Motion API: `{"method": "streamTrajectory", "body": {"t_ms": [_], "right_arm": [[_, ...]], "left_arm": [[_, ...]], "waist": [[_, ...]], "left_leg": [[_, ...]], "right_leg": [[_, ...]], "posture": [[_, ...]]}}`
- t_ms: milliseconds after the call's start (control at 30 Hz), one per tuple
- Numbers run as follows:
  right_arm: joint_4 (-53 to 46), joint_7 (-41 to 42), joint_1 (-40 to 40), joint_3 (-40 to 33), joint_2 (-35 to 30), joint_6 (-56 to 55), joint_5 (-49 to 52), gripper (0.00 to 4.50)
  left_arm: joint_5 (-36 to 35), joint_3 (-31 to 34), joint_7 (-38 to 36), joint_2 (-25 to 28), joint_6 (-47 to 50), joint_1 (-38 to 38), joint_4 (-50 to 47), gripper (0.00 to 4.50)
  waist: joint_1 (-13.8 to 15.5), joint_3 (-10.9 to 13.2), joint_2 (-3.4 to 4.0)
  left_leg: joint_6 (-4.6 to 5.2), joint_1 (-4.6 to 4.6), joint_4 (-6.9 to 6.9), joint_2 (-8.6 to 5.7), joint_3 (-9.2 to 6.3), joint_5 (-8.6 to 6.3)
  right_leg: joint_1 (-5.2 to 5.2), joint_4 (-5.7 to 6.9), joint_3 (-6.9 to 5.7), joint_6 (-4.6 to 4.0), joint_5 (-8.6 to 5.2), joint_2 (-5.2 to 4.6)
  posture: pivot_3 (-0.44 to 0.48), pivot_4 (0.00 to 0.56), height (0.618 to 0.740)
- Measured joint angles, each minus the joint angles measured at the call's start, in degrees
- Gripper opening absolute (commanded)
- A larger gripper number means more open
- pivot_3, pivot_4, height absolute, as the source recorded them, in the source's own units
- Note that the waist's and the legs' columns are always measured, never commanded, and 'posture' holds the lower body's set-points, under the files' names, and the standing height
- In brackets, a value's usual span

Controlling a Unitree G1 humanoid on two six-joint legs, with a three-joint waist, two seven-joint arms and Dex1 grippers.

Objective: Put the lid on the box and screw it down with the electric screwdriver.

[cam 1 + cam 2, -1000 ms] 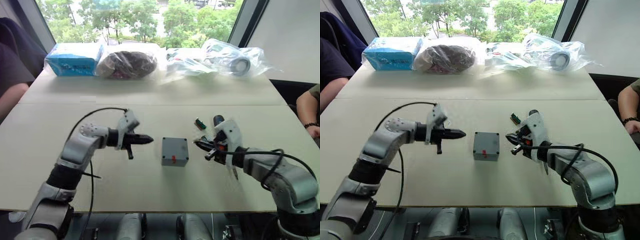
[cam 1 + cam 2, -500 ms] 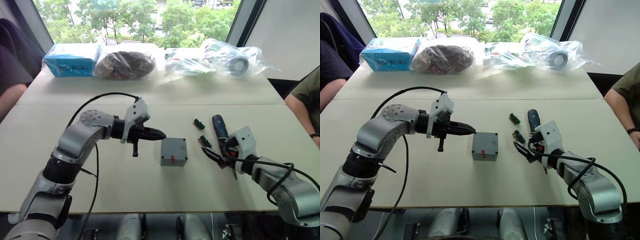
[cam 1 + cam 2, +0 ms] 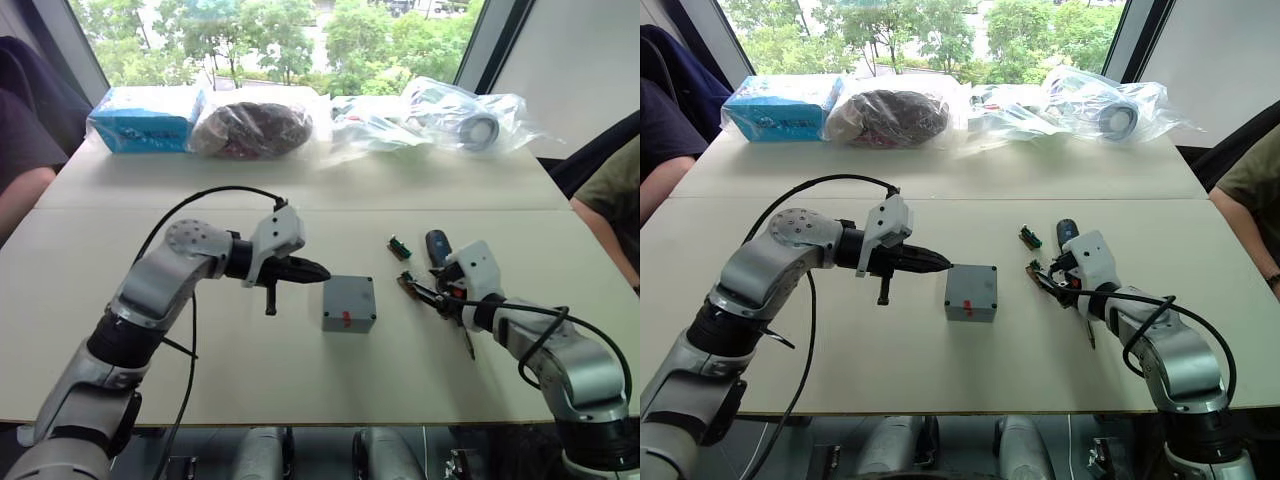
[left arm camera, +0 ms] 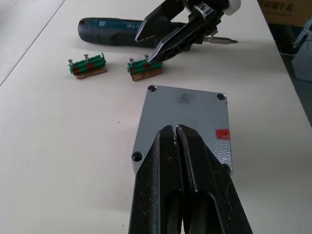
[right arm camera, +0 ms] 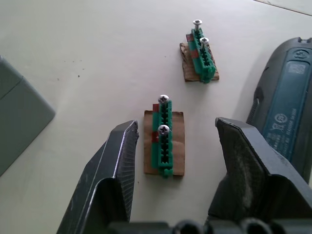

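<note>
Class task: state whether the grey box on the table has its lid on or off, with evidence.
On. The lid covers the box; its flat top shows empty screw holes at the corners, no wires visible.

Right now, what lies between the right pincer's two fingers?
In the right wrist view, the open right pincer straddles a green block holding screws on a brown pad; it touches neither finger. The electric screwdriver lies just outside.
</note>
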Motion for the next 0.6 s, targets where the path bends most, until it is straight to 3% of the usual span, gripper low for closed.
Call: {"method": "streamTrajectory", "body": {"t_ms": [500,600], "right_arm": [[-0.16,-0.86,-2.52,1.84,-0.54,5.30,-0.11,2.72],[-0.16,-1.03,-2.52,1.84,-0.44,5.30,-0.12,1.75]], "left_arm": [[2.28,-0.75,1.49,-0.34,-1.52,1.03,0.11,0.00],[2.87,-1.01,1.71,-0.38,-2.03,1.03,0.44,0.00]], "waist": [[0.01,0.00,0.00],[0.00,0.00,0.00]], "left_leg": [[0.00,0.00,0.00,0.00,0.00,0.00],[0.00,0.00,0.00,0.00,0.00,0.00]], "right_leg": [[0.00,0.01,0.00,0.00,0.00,0.00],[0.00,0.01,0.00,0.00,0.00,0.00]], "posture": [[0.000,0.150,0.740],[0.000,0.150,0.740]]}}
